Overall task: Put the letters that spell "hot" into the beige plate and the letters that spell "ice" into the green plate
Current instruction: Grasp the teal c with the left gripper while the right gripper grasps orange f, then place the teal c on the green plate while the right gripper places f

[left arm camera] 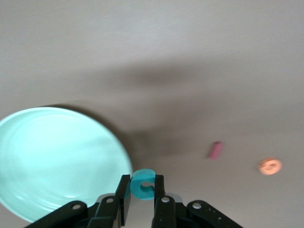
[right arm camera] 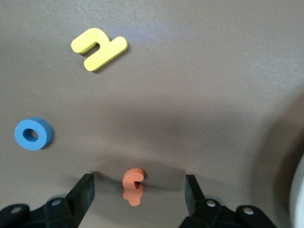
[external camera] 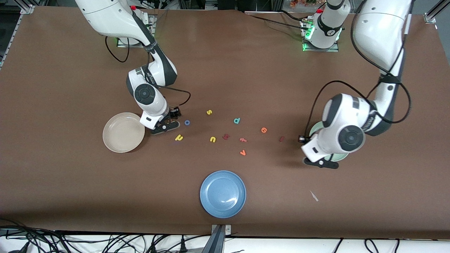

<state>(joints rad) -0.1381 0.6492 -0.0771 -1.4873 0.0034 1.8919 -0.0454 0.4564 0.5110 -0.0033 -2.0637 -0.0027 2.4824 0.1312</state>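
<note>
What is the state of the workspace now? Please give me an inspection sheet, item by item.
Surface: brown table, flat.
Job's things: beige plate holds nothing; green plate too; o, h, e, i on the table.
Clutter: blue plate, s, d, n, v, white scrap.
Grippers: left gripper shut on c, beside the green plate's rim; right gripper open around t, which lies beside the beige plate.
Cables: black cable loops at each wrist.
Surroundings: frame rail.
</note>
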